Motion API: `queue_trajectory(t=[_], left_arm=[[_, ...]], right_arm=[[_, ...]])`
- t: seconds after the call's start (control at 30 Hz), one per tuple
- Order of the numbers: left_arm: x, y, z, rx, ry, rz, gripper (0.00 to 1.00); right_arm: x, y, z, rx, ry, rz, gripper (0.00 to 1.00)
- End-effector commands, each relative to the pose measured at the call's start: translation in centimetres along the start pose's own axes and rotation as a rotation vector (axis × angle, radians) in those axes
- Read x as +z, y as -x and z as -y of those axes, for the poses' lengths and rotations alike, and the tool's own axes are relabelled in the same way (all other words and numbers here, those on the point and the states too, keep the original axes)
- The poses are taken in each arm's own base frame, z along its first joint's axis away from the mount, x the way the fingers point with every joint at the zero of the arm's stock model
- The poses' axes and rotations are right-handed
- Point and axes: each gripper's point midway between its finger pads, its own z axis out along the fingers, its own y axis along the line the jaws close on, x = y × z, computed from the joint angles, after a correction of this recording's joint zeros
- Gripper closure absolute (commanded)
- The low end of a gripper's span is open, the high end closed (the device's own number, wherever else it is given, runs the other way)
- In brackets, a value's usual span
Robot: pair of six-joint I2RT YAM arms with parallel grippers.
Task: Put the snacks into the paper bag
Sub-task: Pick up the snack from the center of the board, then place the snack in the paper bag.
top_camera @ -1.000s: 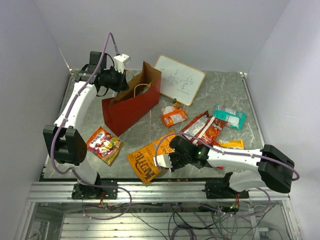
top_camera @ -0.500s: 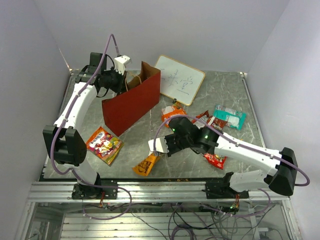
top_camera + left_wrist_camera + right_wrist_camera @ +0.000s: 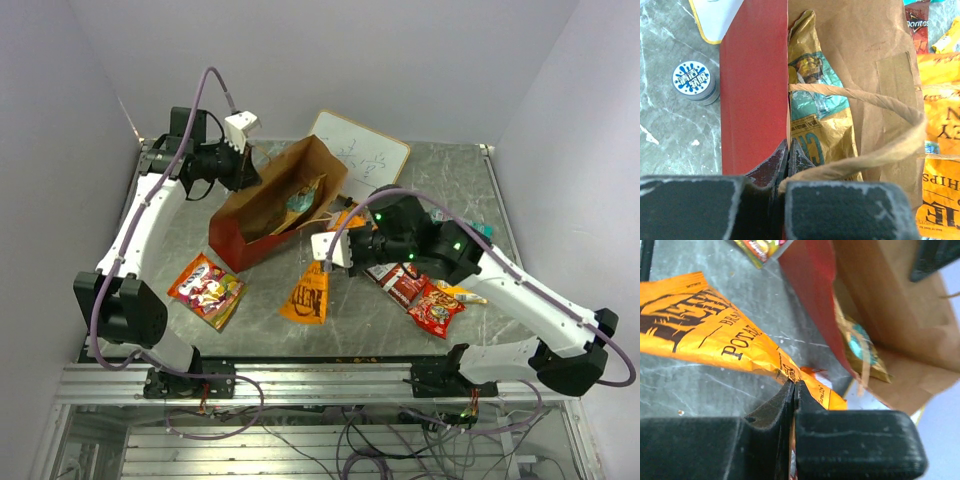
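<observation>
The right pincer (image 3: pixel 322 262), shut on a top corner of the orange chip bag (image 3: pixel 308 295) hanging long-axis down at frame centre, sits just lower right of the paper bag (image 3: pixel 250 240) mouth, held tilted by the left pincer (image 3: pixel 250 178) shut on its rim.

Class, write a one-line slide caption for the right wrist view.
Right gripper pinches the orange chip bag beside the paper bag.
</observation>
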Motion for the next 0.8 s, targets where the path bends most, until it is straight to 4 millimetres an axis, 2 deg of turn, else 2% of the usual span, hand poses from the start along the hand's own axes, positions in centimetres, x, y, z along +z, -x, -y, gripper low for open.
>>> queue_trajectory(t=[0.0,0.2,0.27,0.37,0.43,0.53,0.77], left_arm=[[-0.6,1.2,1.5,0.026,-0.038,0.064,0.93],[-0.3,1.1,1.2,0.007,-0.023,0.071,0.93],[-0.2,1.1,1.3,-0.002,-0.028,0.075,0.93],[-0.2,1.2,1.5,-0.005,-0.041,0.075,0.93],[-0.1,1.1,1.6,-0.006,-0.048,0.075,0.93],[0.0,0.8,1.8,-0.004,-0.061,0.071,0.93],[0.2,0.3,1.9,-0.001,-0.065,0.069,0.93]], right_arm=[[-3.8,2.3,3.1,-0.002,-0.098,0.034,1.0],[-7.8,5.8,4.9,0.012,-0.129,0.137,1.0],[-9.4,7.1,6.1,0.014,-0.169,0.168,1.0],[-11.0,8.1,8.4,0.031,-0.271,0.176,1.0],[-11.5,7.9,10.4,0.053,-0.361,0.151,1.0],[-11.2,7.7,12.6,0.079,-0.441,0.127,1.0],[-11.3,9.2,17.6,0.114,-0.598,0.146,1.0]])
